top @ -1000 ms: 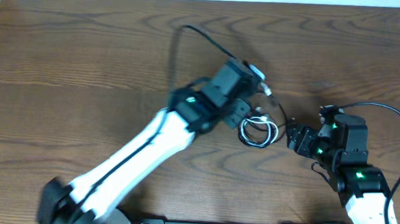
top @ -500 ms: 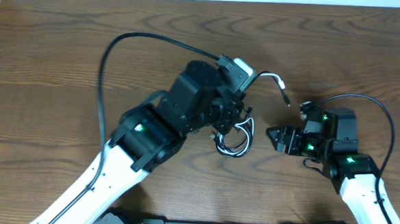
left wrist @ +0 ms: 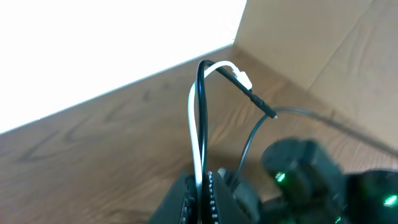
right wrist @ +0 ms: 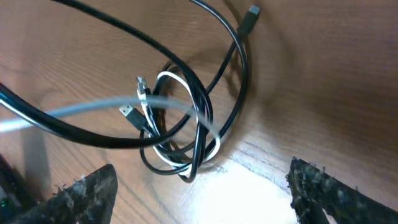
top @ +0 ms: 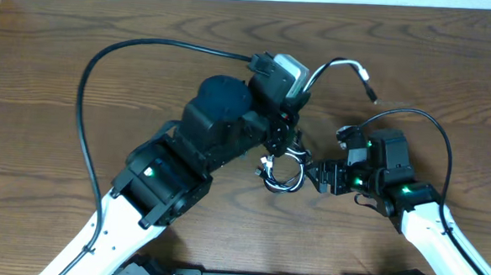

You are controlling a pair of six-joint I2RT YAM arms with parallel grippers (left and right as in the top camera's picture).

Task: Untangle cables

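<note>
Overhead and wrist views of the cables (top: pixel 284 173), which lie as a coiled bundle of black and white loops on the wooden table (top: pixel 64 61).

- **Left gripper** (top: pixel 281 138): directly above the bundle's upper edge. In the left wrist view its jaws (left wrist: pixel 200 183) are pressed together on two strands, the white cord (left wrist: pixel 193 130) and the black cord (left wrist: pixel 200 87).
- **Held strands:** they rise from the jaws side by side, arch over, and each end in a small plug (left wrist: pixel 242 78). Overhead, the arch reaches up and to the right of the bundle.
- **Plugs:** the white cord carries a white one, the black cord a black one.
- **Right gripper** (top: pixel 319 175): just to the right of the bundle, level with it. Its fingers are spread wide and hold nothing.
- **Right wrist view:** the bundle (right wrist: pixel 163 127) sits ahead of the gap in the gripper (right wrist: pixel 200 174), apart from both fingertips. A loose black plug end (right wrist: pixel 252 11) lies beyond it.
</note>
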